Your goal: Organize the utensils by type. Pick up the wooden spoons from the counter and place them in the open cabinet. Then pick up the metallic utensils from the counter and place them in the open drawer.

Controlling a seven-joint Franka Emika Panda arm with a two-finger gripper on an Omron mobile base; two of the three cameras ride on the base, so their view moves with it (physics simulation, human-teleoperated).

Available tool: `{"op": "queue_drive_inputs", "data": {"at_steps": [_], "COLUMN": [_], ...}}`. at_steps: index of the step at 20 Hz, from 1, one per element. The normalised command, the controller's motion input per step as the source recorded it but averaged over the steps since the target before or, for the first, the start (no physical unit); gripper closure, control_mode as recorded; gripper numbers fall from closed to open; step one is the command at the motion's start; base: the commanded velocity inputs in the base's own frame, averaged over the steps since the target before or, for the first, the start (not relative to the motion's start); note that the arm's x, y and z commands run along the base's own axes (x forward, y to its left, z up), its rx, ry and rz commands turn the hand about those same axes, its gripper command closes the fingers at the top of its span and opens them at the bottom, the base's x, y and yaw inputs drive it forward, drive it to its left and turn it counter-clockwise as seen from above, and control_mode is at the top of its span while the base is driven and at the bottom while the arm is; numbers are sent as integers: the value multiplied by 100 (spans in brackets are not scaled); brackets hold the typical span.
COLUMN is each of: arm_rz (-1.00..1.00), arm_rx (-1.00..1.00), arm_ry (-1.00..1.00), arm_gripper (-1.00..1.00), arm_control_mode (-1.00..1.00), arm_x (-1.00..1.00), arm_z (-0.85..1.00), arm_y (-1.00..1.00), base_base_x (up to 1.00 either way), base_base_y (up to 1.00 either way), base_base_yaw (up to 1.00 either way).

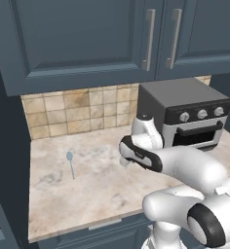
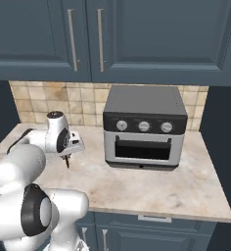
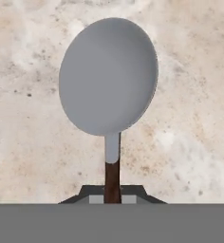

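Note:
My gripper [image 3: 112,197] is shut on the thin dark handle of a metallic utensil [image 3: 109,76] with a round silver head, which hangs just above the beige marbled counter [image 3: 194,118]. From the right base view the gripper [image 2: 67,158] points down with the utensil [image 2: 67,163] under it, left of the toaster oven. A small pale silver-blue spoon [image 1: 69,163] lies flat on the counter [image 1: 87,194], left of the gripper [image 1: 124,159]. The wooden spoons, the open cabinet and the open drawer are out of view.
A grey toaster oven [image 1: 185,114] [image 2: 144,127] stands at the back of the counter, right of the hand. Slate-blue upper cabinets [image 2: 88,34] hang overhead, doors shut. A tan tile backsplash [image 1: 73,114] runs behind. A dark wall bounds the counter's left end.

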Motion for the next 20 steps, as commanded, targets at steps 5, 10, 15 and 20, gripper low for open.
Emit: {"op": "queue_drive_inputs", "data": {"at_steps": [5,10,15,20], "arm_rz": [63,51,17,0], "arm_rx": [-18,-35,-33,-4], "arm_ry": [-13,-14,-7,0], "arm_gripper": [100,100,100,100], "arm_control_mode": [-100,-100,-100,-100], "arm_x": [-6,-30,-32,-2], "arm_z": [48,38,22,0], "arm_y": [9,6,0,0], "base_base_x": [0,0,0,0], "base_base_y": [0,0,0,0], "base_base_yaw": [0,0,0,0]}}
